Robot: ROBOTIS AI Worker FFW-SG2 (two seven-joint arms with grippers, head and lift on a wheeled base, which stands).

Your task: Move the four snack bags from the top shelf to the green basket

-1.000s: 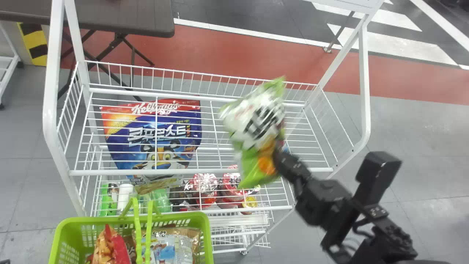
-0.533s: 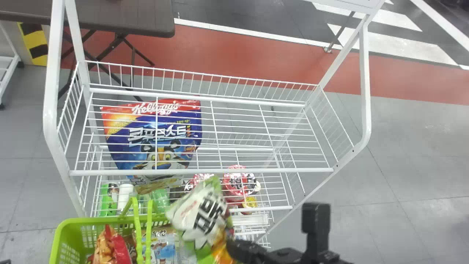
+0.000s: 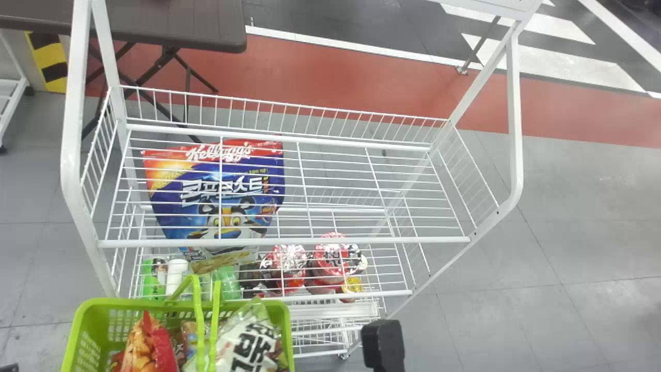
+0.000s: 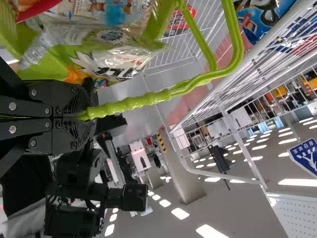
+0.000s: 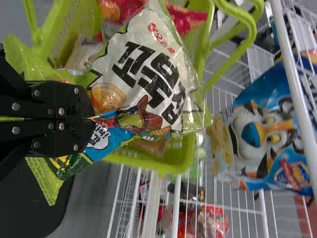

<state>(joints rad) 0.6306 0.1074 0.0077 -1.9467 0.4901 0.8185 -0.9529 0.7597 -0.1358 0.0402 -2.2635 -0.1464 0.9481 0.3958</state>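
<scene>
Of my right gripper [image 3: 383, 343] a black wrist part shows at the head view's bottom edge, right of the green basket [image 3: 287, 323]. The white-and-green snack bag [image 3: 250, 343] is at the basket's right side, within its rim. In the right wrist view my right gripper [image 5: 91, 118] is shut on this bag [image 5: 148, 64], over the basket [image 5: 148, 162]. A red-and-orange bag [image 3: 165, 343] stands in the basket's left part, with more packaging beside it. My left gripper [image 4: 82, 115] is shut on the basket's green handle [image 4: 129, 101].
The white wire rack's top shelf [image 3: 289, 241] stands beyond the basket. A blue cereal bag [image 3: 217, 181] shows through its wires. Red-topped packs [image 3: 333, 258] and a green bottle [image 3: 153, 281] are lower down. A dark table [image 3: 181, 26] stands behind, left.
My right arm has carried the white-and-green bag from over the top shelf, left and toward the robot, down to the basket. The basket and its handles have shifted slightly.
</scene>
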